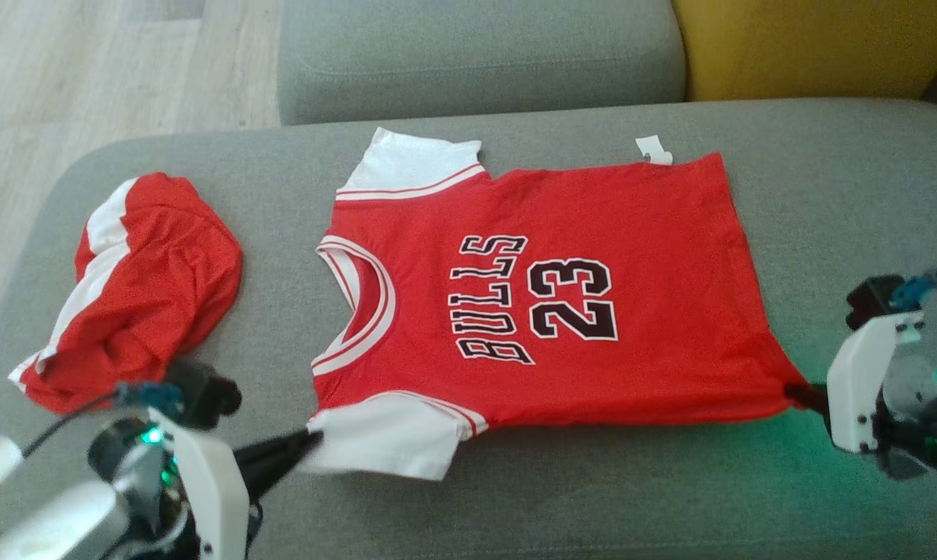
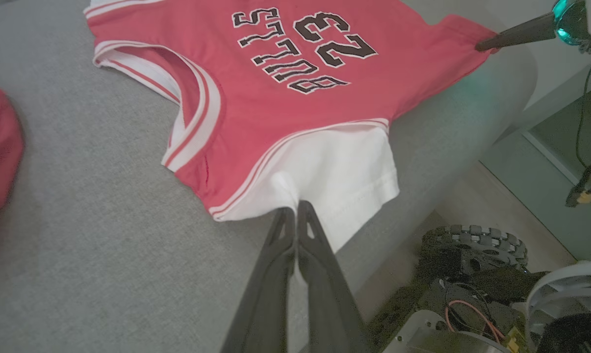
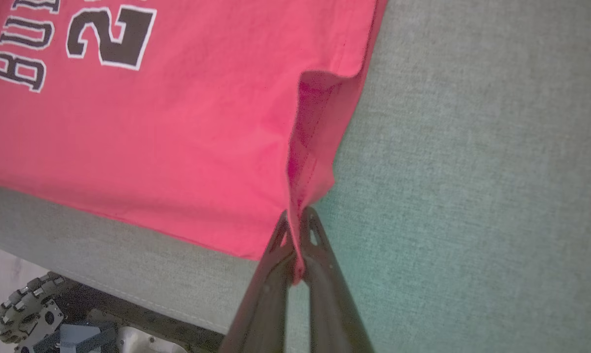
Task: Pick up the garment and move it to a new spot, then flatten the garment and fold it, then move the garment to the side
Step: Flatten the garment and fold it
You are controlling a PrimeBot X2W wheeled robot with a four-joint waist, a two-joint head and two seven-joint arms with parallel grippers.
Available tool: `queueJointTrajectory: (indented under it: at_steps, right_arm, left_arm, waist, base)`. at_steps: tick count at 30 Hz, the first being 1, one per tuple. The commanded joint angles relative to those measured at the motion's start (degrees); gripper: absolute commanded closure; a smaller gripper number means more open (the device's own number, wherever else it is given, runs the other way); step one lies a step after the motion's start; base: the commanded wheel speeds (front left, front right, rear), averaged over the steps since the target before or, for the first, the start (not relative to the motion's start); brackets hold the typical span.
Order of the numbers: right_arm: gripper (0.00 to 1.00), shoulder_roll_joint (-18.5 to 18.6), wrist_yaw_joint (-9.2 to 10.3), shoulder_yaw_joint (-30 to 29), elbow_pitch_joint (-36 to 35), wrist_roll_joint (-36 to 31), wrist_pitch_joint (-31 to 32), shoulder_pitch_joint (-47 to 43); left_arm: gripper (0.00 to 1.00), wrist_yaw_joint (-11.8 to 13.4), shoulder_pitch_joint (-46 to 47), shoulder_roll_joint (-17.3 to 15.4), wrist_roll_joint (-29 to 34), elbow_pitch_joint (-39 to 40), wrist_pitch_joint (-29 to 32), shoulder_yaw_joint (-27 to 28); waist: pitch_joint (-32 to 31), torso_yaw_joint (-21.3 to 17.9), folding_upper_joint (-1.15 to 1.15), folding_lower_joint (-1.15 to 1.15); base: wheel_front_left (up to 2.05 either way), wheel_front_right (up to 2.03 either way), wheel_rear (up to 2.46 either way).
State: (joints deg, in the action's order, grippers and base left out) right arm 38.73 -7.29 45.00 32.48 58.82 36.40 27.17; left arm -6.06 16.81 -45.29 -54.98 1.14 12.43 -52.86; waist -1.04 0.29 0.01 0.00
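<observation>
Garment lying spread on the grey sofa seat, both grippers pinching its near edge.

It is lying front-up and almost flat across the middle of the seat, collar pointing left and hem right, with only a small curl at the near right hem corner. The left gripper is clamping the near white sleeve, and the right gripper is clenching the near hem corner, drawing the near edge taut between them. Judging by this, the flattening is looking nearly finished, while the folding and the move to the side are waiting to be done. A crumpled red and white cloth is sitting well to the left, apart from it.
</observation>
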Motion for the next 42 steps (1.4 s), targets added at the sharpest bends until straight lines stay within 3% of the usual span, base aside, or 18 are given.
queueJointTrajectory:
  at_steps: [1, 19, 36, 37, 38, 39, 40, 42]
  right_arm:
    - [1.00, 0.96, -0.20, -1.11, -0.53, -0.77, 0.29, 2.67]
    - [1.00, -3.64, -0.20, -5.52, 4.37, -4.69, 3.69, 12.22]
    - [1.00, -6.97, -0.20, -5.67, 8.01, -8.75, 2.09, 17.79]
    - [0.70, -7.09, -0.20, -5.91, 8.09, -9.46, 0.60, 18.37]
    - [0.00, -7.36, -0.20, -6.32, 8.33, -10.10, -1.11, 18.94]
    - [0.00, -7.80, -0.20, -6.87, 8.73, -10.50, -2.74, 19.45]
    - [0.00, -8.30, -0.20, -7.39, 8.99, -10.79, -4.46, 19.95]
    - [0.00, -9.32, -0.20, -8.48, 9.67, -11.41, -8.13, 20.83]
  left_arm:
    - [1.00, -0.06, 5.10, -2.01, 0.68, 0.18, -0.09, 3.66]
    - [1.00, -1.38, 19.06, 1.90, 0.81, -7.46, -0.49, 3.08]
    - [1.00, -1.42, 31.17, 4.29, -0.51, -16.31, -6.02, -7.19]
    - [1.00, -1.42, 31.89, 4.38, -0.63, -16.93, -6.37, -7.80]
    - [0.93, -1.42, 32.56, 4.50, -0.83, -17.99, -6.78, -8.02]
    - [0.20, -1.42, 33.20, 4.77, -0.97, -19.33, -7.32, -7.93]
    - [0.00, -1.42, 33.90, 5.20, -0.81, -20.78, -8.23, -7.62]
    - [0.00, -1.07, 35.04, 6.50, -0.37, -23.84, -10.47, -6.68]
  waist:
    - [0.61, -0.16, -0.01, 0.00]
    - [8.87, -0.59, -0.01, 0.00]
    - [14.50, -0.70, -0.01, 0.00]
    - [14.71, -0.75, -0.01, 0.00]
    - [14.90, -0.80, -0.01, 0.00]
    - [15.07, -0.85, -0.01, 0.00]
    - [15.23, -0.91, -0.01, 0.00]
    - [15.44, -1.06, -0.01, 0.00]
  base:
    - [0.00, 0.00, 0.00]
    - [0.00, 0.00, 0.00]
    - [0.00, 0.00, 0.00]
    - [0.00, 0.00, 0.00]
    - [0.00, 0.00, 0.00]
    - [0.00, 0.00, 0.00]
    - [0.00, 0.00, 0.00]
    - [0.00, 0.00, 0.00]
